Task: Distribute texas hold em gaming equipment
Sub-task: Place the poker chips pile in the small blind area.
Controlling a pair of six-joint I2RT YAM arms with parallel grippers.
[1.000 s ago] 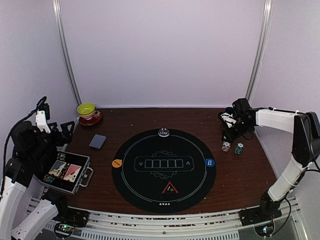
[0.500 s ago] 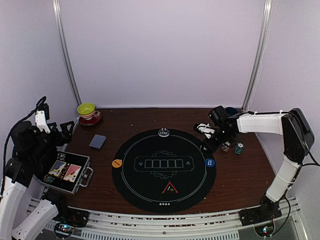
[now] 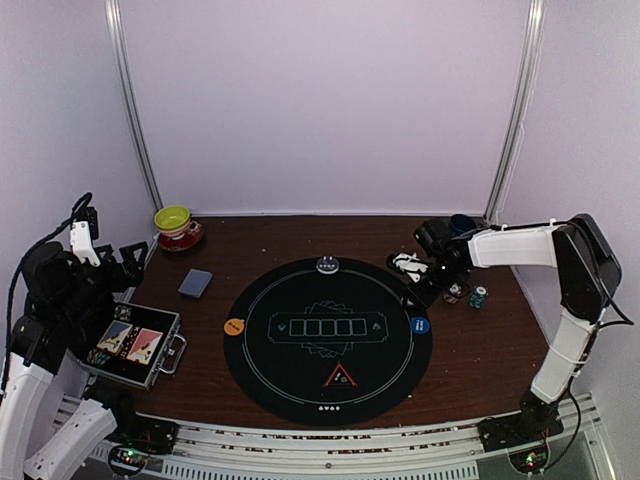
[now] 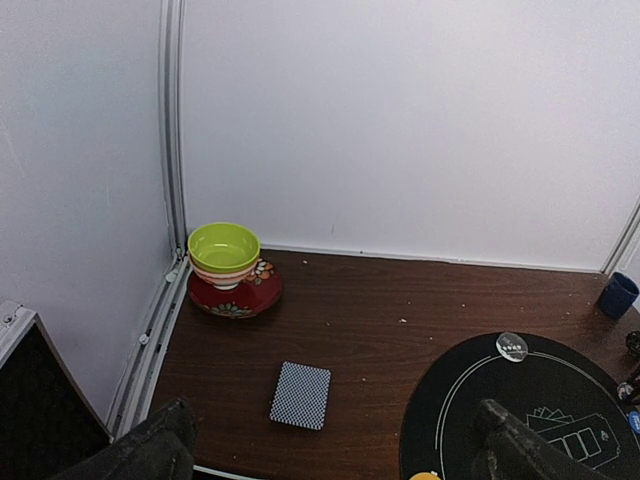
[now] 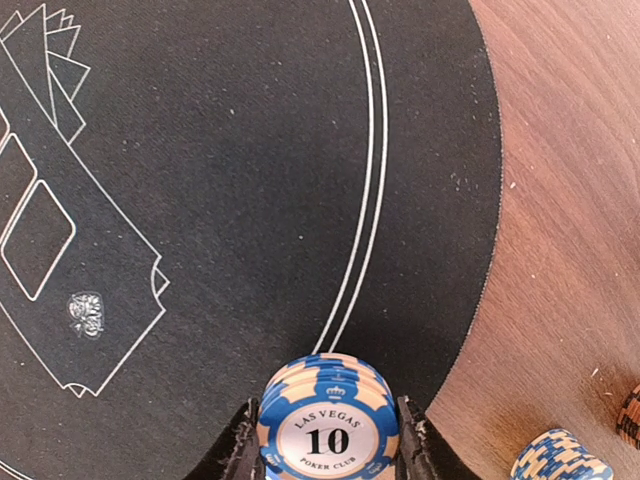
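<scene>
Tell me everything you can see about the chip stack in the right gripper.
The chip stack is a pile of poker chips, edges striped blue and cream, plastic-looking. The top face is cream with a crown and reads LAS VEGAS 10 POKER CLUB. It sits level, squeezed on two sides by the dark fingers of the right gripper, over the black felt mat at its white double line. Whether it touches the mat is unclear.

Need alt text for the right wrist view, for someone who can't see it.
The right gripper holds a stack of blue-striped poker chips, top one marked 10, above the black mat near its edge. A second blue-striped stack stands on the wooden table, lower right.
</scene>
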